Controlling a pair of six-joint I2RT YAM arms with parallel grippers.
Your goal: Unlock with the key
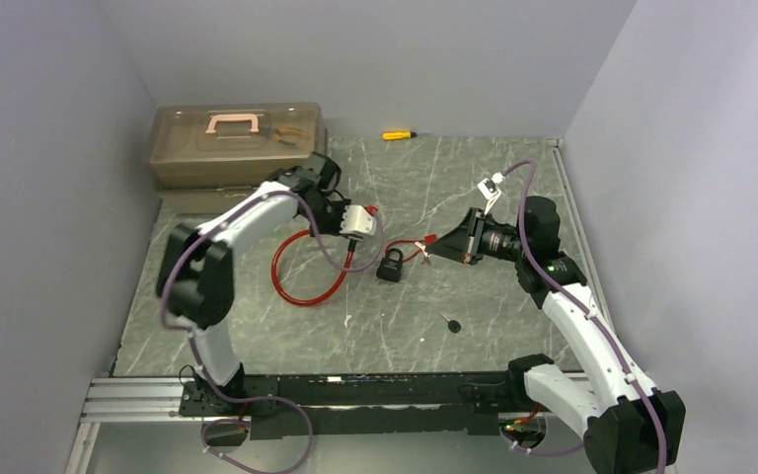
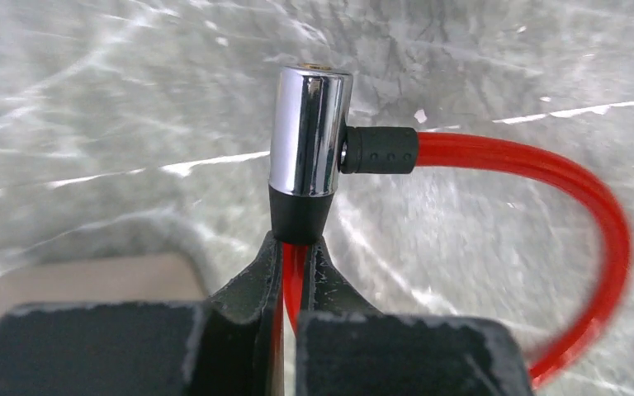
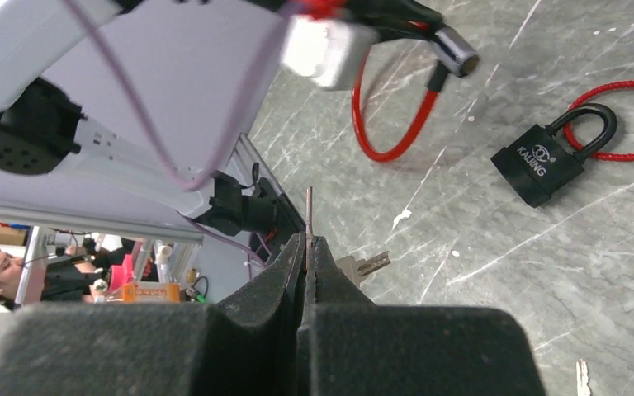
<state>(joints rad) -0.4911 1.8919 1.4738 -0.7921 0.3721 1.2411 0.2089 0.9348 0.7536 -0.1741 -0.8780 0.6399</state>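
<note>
Toolbox, translucent brown plastic with pink handle [image 1: 237,143]: well behind the left gripper [image 2: 297,247], at the back wall; a pair of pliers visible through the lid.

Thick red plastic-coated cable [image 2: 545,165]: loops on the table beneath the left gripper. That gripper's fingers are pressed together on it, just below its end fitting. The clamped stretch is mostly hidden between the fingers.

Chrome cylindrical end fitting with black collar [image 2: 309,132]: just beyond the left fingertips, upright.

Black rectangular padlock with black shackle [image 3: 541,165]: flat on the grey marbled tabletop [image 1: 375,326] between the two grippers, touched by neither. Shackle appears closed; keyhole not visible.

Thin red cord [image 3: 619,115]: passes through the shackle; cut off at the frame edge.

Yellow-handled screwdriver [image 1: 399,135]: far behind both grippers.

Right gripper [image 3: 307,247]: fingers closed on a thin flat metal piece [image 3: 309,210], seen edge-on, identity unclear.

Silver key [image 3: 363,266]: just beside the right fingers, partly hidden by them.

Small black-headed key [image 1: 451,324]: on the tabletop, near side of the right gripper, apart; blade barely discernible.
</note>
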